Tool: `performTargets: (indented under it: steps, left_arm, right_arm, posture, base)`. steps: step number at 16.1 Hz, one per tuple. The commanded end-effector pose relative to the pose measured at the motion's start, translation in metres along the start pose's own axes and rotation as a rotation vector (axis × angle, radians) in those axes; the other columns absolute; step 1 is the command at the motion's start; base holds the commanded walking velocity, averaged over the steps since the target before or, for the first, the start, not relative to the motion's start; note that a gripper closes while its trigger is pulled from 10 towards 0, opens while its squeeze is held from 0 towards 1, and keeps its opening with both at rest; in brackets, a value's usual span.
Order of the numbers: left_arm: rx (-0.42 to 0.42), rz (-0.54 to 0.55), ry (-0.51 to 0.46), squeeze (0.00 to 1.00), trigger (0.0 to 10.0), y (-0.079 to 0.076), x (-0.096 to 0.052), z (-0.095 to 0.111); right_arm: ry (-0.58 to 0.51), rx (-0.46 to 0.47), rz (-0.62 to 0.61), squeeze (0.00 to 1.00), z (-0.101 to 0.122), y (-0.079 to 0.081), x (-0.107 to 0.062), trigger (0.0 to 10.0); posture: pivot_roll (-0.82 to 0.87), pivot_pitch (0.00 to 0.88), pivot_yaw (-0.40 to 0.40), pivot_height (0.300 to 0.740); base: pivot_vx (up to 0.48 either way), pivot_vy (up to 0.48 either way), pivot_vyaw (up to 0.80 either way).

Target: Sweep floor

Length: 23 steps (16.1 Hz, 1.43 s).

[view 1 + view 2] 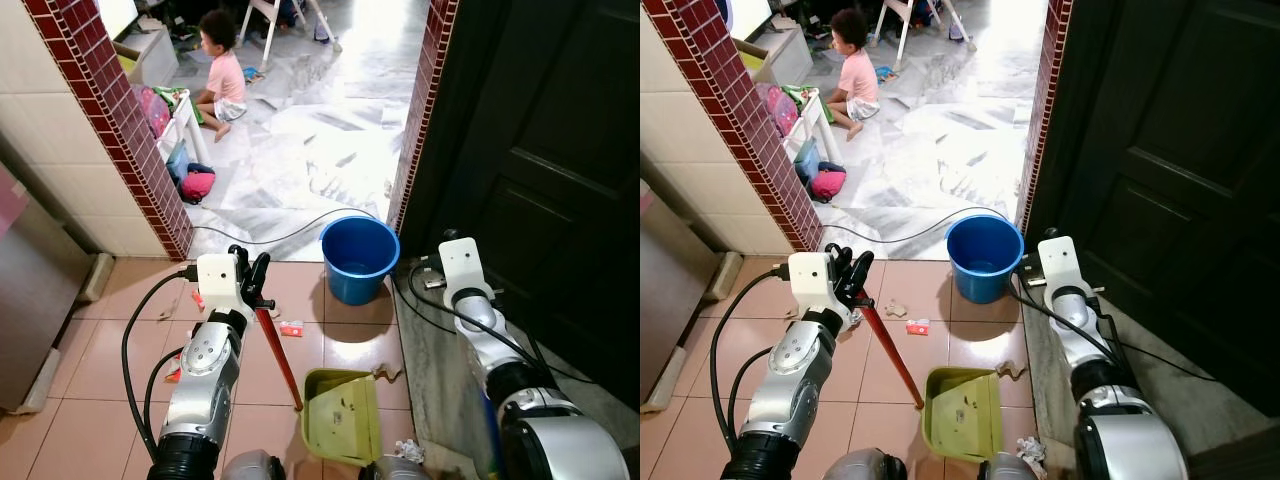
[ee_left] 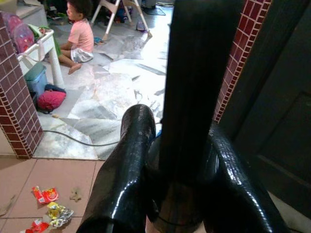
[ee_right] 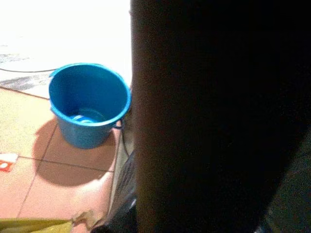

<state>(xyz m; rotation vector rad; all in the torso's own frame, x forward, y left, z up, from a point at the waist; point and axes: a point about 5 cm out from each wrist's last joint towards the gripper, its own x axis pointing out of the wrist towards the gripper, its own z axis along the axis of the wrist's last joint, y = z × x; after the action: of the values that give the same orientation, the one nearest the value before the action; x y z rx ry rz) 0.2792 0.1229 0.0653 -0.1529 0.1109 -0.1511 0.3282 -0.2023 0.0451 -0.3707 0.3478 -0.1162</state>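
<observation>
My left gripper (image 1: 250, 263) is shut on the top of a red dustpan handle (image 1: 281, 358). The handle slants down to the yellow-green dustpan (image 1: 343, 415) on the tiled floor. In the left wrist view both black fingers (image 2: 127, 165) press against the dark handle (image 2: 194, 97). Litter lies on the tiles: a red-and-white wrapper (image 1: 291, 328), crumpled paper (image 1: 897, 310), scraps (image 1: 385, 373) by the dustpan, and bright wrappers (image 2: 44, 194). My right arm (image 1: 470, 300) reaches forward beside the dark door. A broad dark shape (image 3: 214, 116) blocks much of the right wrist view.
A blue bucket (image 1: 358, 258) stands in the doorway between red brick-tiled pillars (image 1: 150, 170). A black cable (image 1: 290, 236) runs across the marble floor beyond. A child (image 1: 222, 75) sits far back among toys. A dark door (image 1: 540, 150) is on the right and a metal cabinet (image 1: 30, 290) on the left.
</observation>
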Motion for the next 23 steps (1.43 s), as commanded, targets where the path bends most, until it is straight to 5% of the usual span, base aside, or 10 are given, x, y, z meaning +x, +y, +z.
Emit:
performTargets:
  steps: [1,3,5,7,11,13,17,23]
  left_arm:
    - [0.004,0.003,-0.049,0.0,10.0,0.0,0.003,0.012]
    - [0.002,0.003,-0.052,0.0,10.0,-0.001,0.004,0.013]
    - [0.001,0.005,-0.054,0.0,10.0,-0.002,0.005,0.013]
    - [-0.001,0.007,-0.054,0.0,10.0,-0.003,0.006,0.012]
    - [0.0,0.007,-0.053,0.0,10.0,-0.005,0.008,0.012]
    - [0.001,0.006,-0.052,0.0,10.0,-0.006,0.009,0.012]
    - [0.027,0.038,-0.063,0.0,10.0,0.0,0.01,0.014]
    - [0.193,0.215,-0.084,0.0,10.0,0.034,0.004,0.022]
  right_arm:
    - [0.031,0.078,0.005,0.0,0.005,0.002,0.003,10.0]
    - [0.062,0.329,0.076,0.0,0.019,0.016,0.006,10.0]
    - [0.014,0.481,0.151,0.0,0.039,0.026,0.008,10.0]
    - [-0.129,0.705,0.365,0.0,0.091,0.041,0.002,10.0]
    - [-0.2,0.768,0.566,0.0,0.13,0.046,-0.013,10.0]
    - [-0.355,0.621,0.629,0.0,0.149,0.042,-0.025,10.0]
    - [-0.528,0.441,0.58,0.0,0.157,0.03,-0.036,10.0]
    - [-0.677,0.445,0.559,0.0,0.175,0.019,-0.052,10.0]
  posture:
    - [-0.02,0.0,0.029,0.74]
    - [-0.03,0.0,0.025,0.74]
    - [-0.03,0.0,0.025,0.74]
    - [-0.04,0.0,0.022,0.74]
    - [-0.04,0.0,0.023,0.74]
    - [-0.05,0.0,0.024,0.74]
    - [-0.06,0.0,0.026,0.74]
    - [-0.05,0.0,0.035,0.74]
  base:
    - [0.0,0.0,0.0]
    - [0.0,0.0,0.0]
    - [0.0,0.0,0.0]
    - [0.0,0.0,0.0]
    - [0.0,0.0,0.0]
    - [0.0,0.0,0.0]
    - [0.0,0.0,0.0]
    - [0.0,0.0,0.0]
